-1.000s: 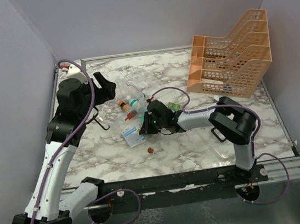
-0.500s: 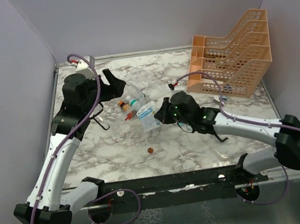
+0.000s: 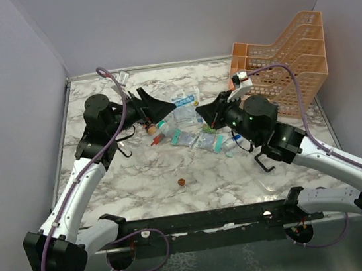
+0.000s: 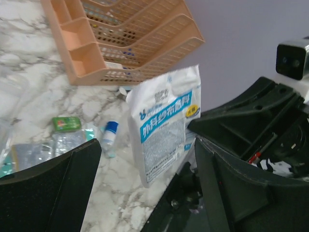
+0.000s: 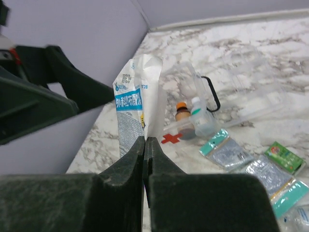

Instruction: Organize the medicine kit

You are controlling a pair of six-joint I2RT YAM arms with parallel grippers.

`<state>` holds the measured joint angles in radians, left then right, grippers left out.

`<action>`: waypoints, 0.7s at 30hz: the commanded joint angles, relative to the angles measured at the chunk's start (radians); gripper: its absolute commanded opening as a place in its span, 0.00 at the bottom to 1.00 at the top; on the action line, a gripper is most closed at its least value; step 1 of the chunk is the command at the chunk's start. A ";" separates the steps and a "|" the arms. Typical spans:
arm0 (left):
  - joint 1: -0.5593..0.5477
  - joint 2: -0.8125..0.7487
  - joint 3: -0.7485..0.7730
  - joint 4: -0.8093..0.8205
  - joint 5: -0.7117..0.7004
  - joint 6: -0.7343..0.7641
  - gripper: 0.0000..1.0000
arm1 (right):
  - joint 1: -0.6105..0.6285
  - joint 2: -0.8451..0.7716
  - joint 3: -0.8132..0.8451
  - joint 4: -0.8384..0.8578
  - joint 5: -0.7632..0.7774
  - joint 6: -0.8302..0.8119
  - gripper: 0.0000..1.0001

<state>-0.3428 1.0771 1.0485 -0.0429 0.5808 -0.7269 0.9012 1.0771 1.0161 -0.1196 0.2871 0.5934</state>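
From above, the right gripper (image 3: 203, 114) pinches a white-and-blue sachet (image 3: 183, 102) clear of the table (image 3: 120, 183), facing the left gripper (image 3: 153, 102), whose jaws stand wide. The medicine kit (image 3: 165, 119) lies just beneath both tips.

Only the left wrist view shows the sachet hanging between that gripper's spread fingers (image 4: 48, 188), with no visible contact.

In the right wrist view the kit sits beyond the closed tips, to their right. It is clear plastic with a black handle (image 5: 212, 96), and two small bottles (image 5: 183, 113) are inside it.

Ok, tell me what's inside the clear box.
Through the clear wall of the box, an orange-capped bottle and a white bottle sit side by side near the handle. The held pouch covers whatever lies left of them.
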 commanded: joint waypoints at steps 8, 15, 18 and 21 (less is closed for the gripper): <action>-0.004 -0.009 -0.079 0.349 0.194 -0.237 0.56 | 0.004 0.078 0.190 0.093 -0.144 -0.049 0.01; -0.004 -0.009 -0.057 0.383 0.129 -0.204 0.24 | -0.002 0.075 0.169 0.164 -0.211 -0.136 0.01; -0.004 -0.009 -0.044 0.400 0.137 -0.176 0.14 | -0.009 0.085 0.184 0.156 -0.240 -0.129 0.07; -0.001 -0.003 -0.018 0.399 0.157 -0.148 0.08 | -0.028 0.093 0.201 0.155 -0.272 -0.116 0.37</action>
<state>-0.3428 1.0813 0.9737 0.2985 0.7334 -0.9276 0.8936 1.1580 1.1809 -0.0017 0.1001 0.4847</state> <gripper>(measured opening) 0.132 0.174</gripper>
